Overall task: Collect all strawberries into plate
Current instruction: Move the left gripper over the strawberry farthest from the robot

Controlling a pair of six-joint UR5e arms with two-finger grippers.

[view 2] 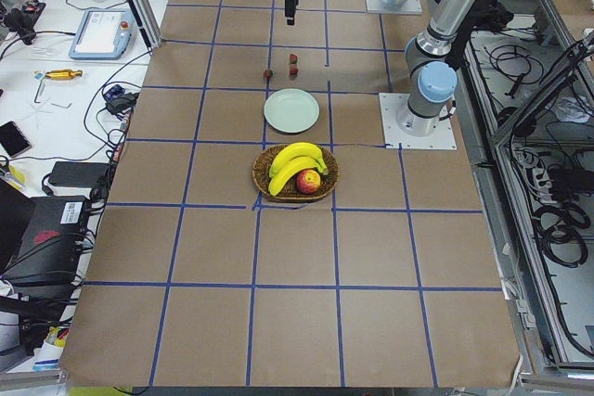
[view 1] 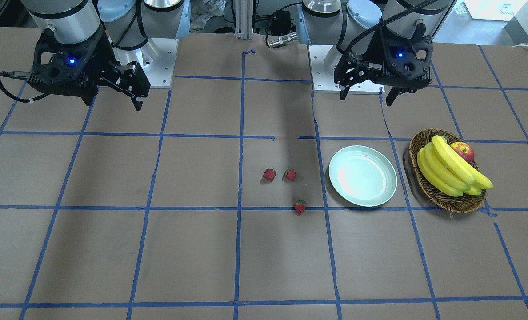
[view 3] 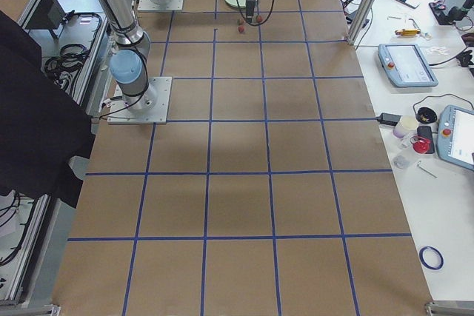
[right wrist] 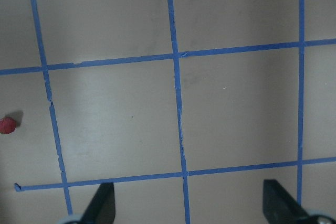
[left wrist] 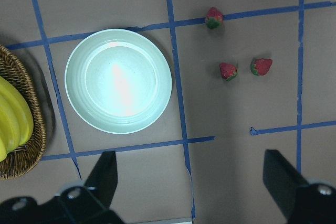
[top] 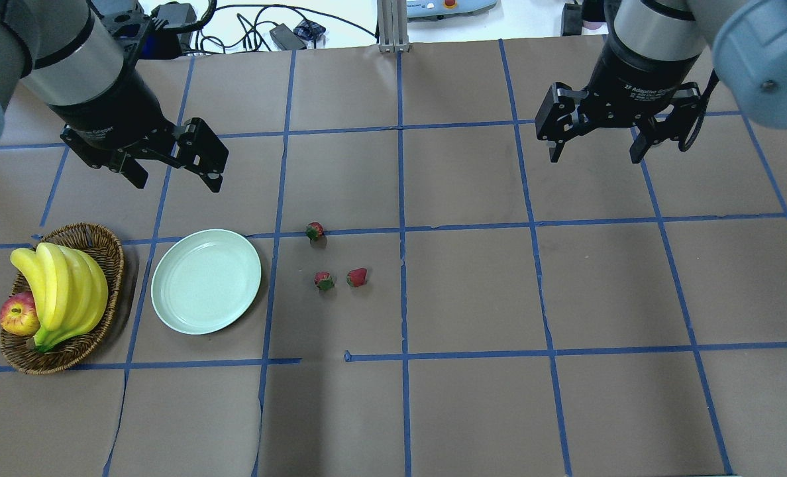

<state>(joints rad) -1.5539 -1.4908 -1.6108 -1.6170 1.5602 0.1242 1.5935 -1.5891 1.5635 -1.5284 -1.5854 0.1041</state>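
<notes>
Three small red strawberries lie on the brown table near its middle: one (top: 314, 230) on a blue tape line, and two side by side (top: 324, 280) (top: 358, 277). The pale mint plate (top: 206, 281) sits empty to their left; it also shows in the left wrist view (left wrist: 118, 81) with the strawberries (left wrist: 228, 71). My left gripper (top: 176, 175) is open and empty, hanging high above the table behind the plate. My right gripper (top: 594, 156) is open and empty, high over the far right part of the table, well away from the strawberries.
A brown wicker basket (top: 102, 235) holding a bunch of bananas (top: 62, 285) and a red apple (top: 19, 313) stands just left of the plate. Blue tape lines grid the table. Cables and devices lie beyond the far edge.
</notes>
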